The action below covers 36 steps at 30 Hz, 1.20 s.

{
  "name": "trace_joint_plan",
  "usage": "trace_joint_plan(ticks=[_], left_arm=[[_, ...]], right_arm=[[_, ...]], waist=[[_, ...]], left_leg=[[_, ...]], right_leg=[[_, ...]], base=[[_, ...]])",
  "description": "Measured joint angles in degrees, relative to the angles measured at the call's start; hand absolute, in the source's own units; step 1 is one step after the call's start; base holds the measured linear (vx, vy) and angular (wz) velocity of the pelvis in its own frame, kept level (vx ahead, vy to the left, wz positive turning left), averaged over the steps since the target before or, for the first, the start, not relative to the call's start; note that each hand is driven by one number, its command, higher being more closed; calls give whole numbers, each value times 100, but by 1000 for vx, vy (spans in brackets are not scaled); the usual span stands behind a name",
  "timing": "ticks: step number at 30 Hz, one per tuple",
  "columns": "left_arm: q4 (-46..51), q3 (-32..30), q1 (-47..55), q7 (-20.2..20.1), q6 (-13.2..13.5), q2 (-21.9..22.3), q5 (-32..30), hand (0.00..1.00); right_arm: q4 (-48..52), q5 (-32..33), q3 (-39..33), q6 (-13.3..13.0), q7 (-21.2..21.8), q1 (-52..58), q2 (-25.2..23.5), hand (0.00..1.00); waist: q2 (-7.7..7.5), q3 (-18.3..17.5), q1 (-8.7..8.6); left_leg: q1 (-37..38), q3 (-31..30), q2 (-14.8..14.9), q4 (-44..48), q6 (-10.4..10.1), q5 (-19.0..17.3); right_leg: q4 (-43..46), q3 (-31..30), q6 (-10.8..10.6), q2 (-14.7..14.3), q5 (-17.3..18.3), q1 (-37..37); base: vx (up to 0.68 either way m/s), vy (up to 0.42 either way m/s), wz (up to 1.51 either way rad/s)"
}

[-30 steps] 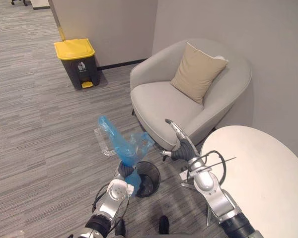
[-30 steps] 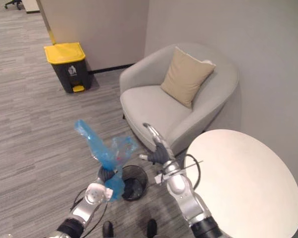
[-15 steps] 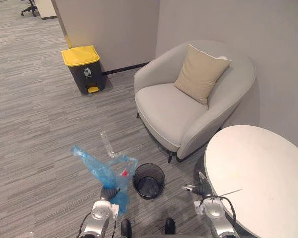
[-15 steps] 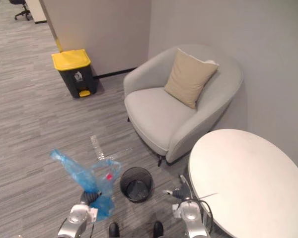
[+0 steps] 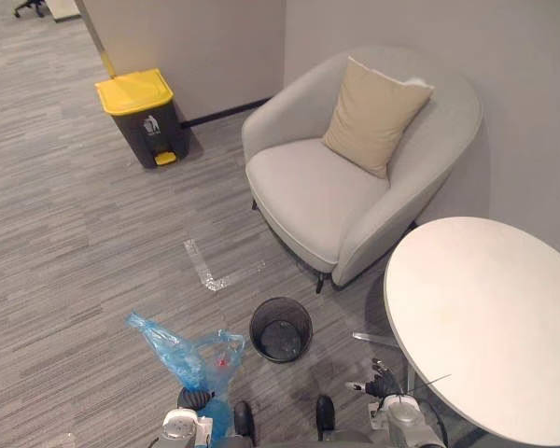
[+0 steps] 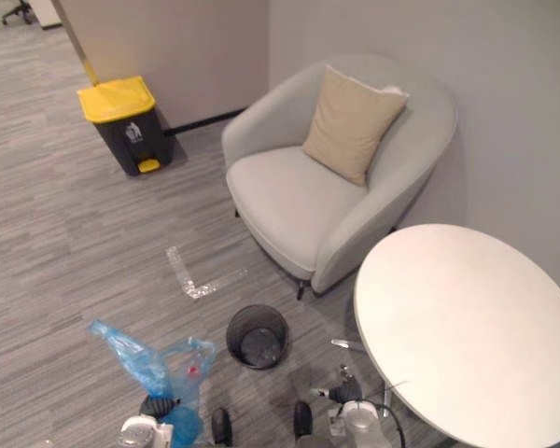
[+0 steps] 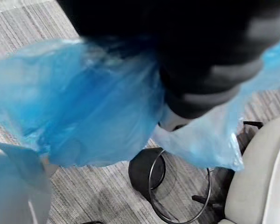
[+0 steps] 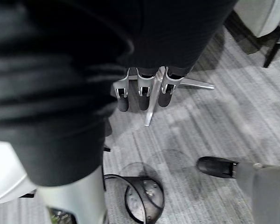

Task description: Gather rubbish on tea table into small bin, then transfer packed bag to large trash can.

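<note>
Down at the near edge of the eye views, the left hand (image 5: 190,403) sits at the gathered neck of the blue bag (image 5: 191,357). Its fingers are closed round the bunched plastic and largely buried in it. The bag is held off the floor (image 5: 65,243), with its loose top flaring up and toward the robot's left and a lower lobe hanging under the hand. A red scrap (image 5: 226,361) shows through the plastic. In the left wrist view, blue film drapes across the dark cover.

Small bin (image 5: 281,329): black mesh, upright on the floor, just beside the bag on its right, between the bag and the desk (image 5: 485,317). Its contents cannot be made out.

Right hand (image 8: 143,95): fingers straight, side by side, pointing down, holding nothing. It hangs low by the desk's near edge, close to the metal base (image 8: 151,112).

Desk: round, white, on the robot's right.

Large trash can (image 5: 140,117): dark body, yellow lid down, against the far wall, well apart from the bag and bin.

Armchair (image 5: 308,187): grey, between the far wall and the desk, with a tan cushion (image 5: 373,112) leaning against its back. An L-shaped tape mark (image 5: 205,271) lies on the floor between the trash can and the bin.
</note>
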State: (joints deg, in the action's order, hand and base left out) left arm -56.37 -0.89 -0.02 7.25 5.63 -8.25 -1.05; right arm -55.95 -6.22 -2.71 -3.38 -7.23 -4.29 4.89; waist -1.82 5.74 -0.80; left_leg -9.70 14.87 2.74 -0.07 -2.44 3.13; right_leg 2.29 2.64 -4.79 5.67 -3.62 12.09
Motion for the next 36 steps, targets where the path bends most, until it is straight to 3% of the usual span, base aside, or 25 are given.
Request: trace_joint_plan(ticks=[2, 3, 4, 5, 6, 8, 10, 11, 12, 14, 15, 16, 18, 20, 21, 23, 24, 25, 27, 32, 34, 36], left_arm=[[177, -12, -100, -1, -1, 19, 126, 100], [354, -49, -180, 2, 9, 16, 136, 100], [371, -49, -190, 2, 11, 15, 136, 100], [534, -39, -208, 7, 25, 16, 137, 100], [668, -36, -143, 15, 22, 23, 156, 100], [736, -39, -138, 28, 21, 12, 198, 100], [727, -35, -155, 32, 18, 72, 245, 100], [700, -12, -155, 29, 19, 235, 249, 100], [624, 61, -144, 23, 22, 366, 249, 100], [492, 102, -150, 16, 17, 487, 251, 100], [484, 142, -153, 18, 13, 499, 250, 100], [503, 226, -160, 18, 14, 516, 249, 100], [500, 262, -143, 17, 13, 529, 245, 100], [504, 274, -100, 16, 4, 536, 235, 100], [490, 291, -129, 21, 11, 526, 234, 100], [463, 302, -161, 22, 10, 518, 234, 100], [435, 317, -202, 21, 10, 520, 234, 100], [406, 336, -198, 20, 12, 502, 233, 100], [261, 491, -226, 18, -9, 276, 233, 100], [257, 526, -139, 23, -12, 105, 228, 100], [257, 501, -142, 23, -12, 98, 223, 100], [257, 476, -99, 16, -15, 100, 223, 100]], right_arm=[[-7, 0, 16, 16, -55, -73, 10, 0], [26, 1, 25, 16, -66, -115, 5, 0], [23, 0, 25, 18, -66, -110, 5, 0], [-11, 1, 19, 63, -68, -64, -13, 0], [18, 2, 21, 61, -70, -32, -65, 0], [58, 7, 22, 51, -78, -66, -81, 0], [238, 14, 8, 25, -160, -287, -48, 0], [356, 48, -10, -33, -225, -355, -5, 0], [370, 77, -75, -48, -281, -334, -44, 0], [369, 81, -128, -47, -291, -191, -110, 0], [369, 82, -166, -41, -295, -136, -130, 0], [374, 106, -215, -30, -320, -36, -149, 0], [376, 151, -390, -17, -373, -8, -247, 0], [392, 176, -403, -11, -412, 117, -208, 0], [374, 173, -409, -11, -411, 192, -192, 0], [333, 172, -412, 0, -408, 230, -208, 0], [331, 171, -416, -3, -403, 311, -197, 0], [312, 171, -436, -2, -400, 307, -187, 0], [182, 170, -432, 9, -362, 273, -326, 0], [-5, 160, -434, 8, -338, 195, -235, 0], [-20, 129, -434, 18, -319, 175, -243, 0], [-17, 99, -431, 25, -274, 124, -233, 0]], waist=[[-17, 49, 7], [23, 132, -1], [27, 139, -2], [29, 171, 27], [14, 163, 124], [-41, 143, 178], [22, 201, 356], [310, 321, 418], [435, 329, 417], [505, 382, 394], [498, 406, 376], [456, 406, 344], [322, 490, 350], [230, 523, 302], [240, 518, 285], [254, 509, 274], [336, 475, 234], [355, 473, 228], [188, 451, 282], [216, 411, 276], [222, 407, 277], [178, 357, 263]], left_leg=[[-477, 3, 81, 810, 178, -329], [-635, -70, 165, 1030, 255, -368], [-637, -95, 165, 1045, 256, -368], [-648, -310, 160, 1179, 250, -365], [-763, -453, 172, 1414, 249, -365], [-922, -487, 176, 1587, 249, -365], [-1219, -542, 271, 1699, 92, -252], [-1251, -652, 442, 1479, -13, -18], [-1216, -778, 511, 1135, -139, 231], [-1146, -734, 637, 788, -251, 294], [-1118, -718, 652, 682, -301, 259], [-1081, -600, 662, 413, -525, 91], [-1066, -318, 647, 653, -434, 149], [-966, -290, 544, 1777, -274, -130], [-884, -270, 666, 2356, -184, -736], [-767, -147, 822, 2612, -130, -988], [-480, 45, 935, 2277, -248, -1261], [-424, 54, 916, 2087, -301, -1372], [-440, 55, 681, 1968, -232, -1327], [-534, -85, 335, 2155, 1, -1573], [-652, -146, 299, 2461, 55, -1795], [-821, -185, 202, 2952, 210, -2113]], right_leg=[[176, -35, -43, 44, -19, 189], [905, 47, -77, 84, 546, 295], [1064, 57, -63, 88, 637, 319], [2274, 179, -91, 121, 1242, 397], [2926, 168, -178, 118, 1625, 207], [2813, 88, -174, 113, 1811, 57], [1965, 63, 83, -74, 1994, -130], [1577, 256, 233, -296, 1709, -249], [1347, 444, 325, -438, 1516, -325], [1253, 767, 425, -543, 1436, -414], [1237, 888, 449, -544, 1422, -437], [1154, 1141, 577, -485, 1338, -425], [1154, 1355, 670, -281, 1272, -378], [1274, 1603, 647, 26, 1252, -345], [1328, 1827, 588, 197, 1216, -295], [1331, 1962, 481, 296, 1175, -270], [1328, 2065, 301, 327, 1178, -238], [1331, 2077, 240, 326, 1157, -222], [1054, 2018, 24, 421, 988, -310], [600, 1876, -234, 561, 775, -588], [727, 1886, -363, 639, 868, -580], [1660, 1768, -491, 931, 1230, -232]], base=[[-53, 44, 9], [-50, 33, 26], [-18, 11, 71], [0, -68, 81], [-22, -96, 86], [-93, -123, 37], [-244, -156, 5], [-337, -145, 18], [-296, -111, 36], [-234, -119, 76], [-240, -108, 104], [-220, -46, 80], [-175, 8, 77], [-141, 77, 90], [-148, 131, 68], [-143, 220, 75], [-111, 267, 75], [-82, 231, 52], [-32, 174, 20], [20, 205, 25], [99, 181, 14], [161, 162, 8]])
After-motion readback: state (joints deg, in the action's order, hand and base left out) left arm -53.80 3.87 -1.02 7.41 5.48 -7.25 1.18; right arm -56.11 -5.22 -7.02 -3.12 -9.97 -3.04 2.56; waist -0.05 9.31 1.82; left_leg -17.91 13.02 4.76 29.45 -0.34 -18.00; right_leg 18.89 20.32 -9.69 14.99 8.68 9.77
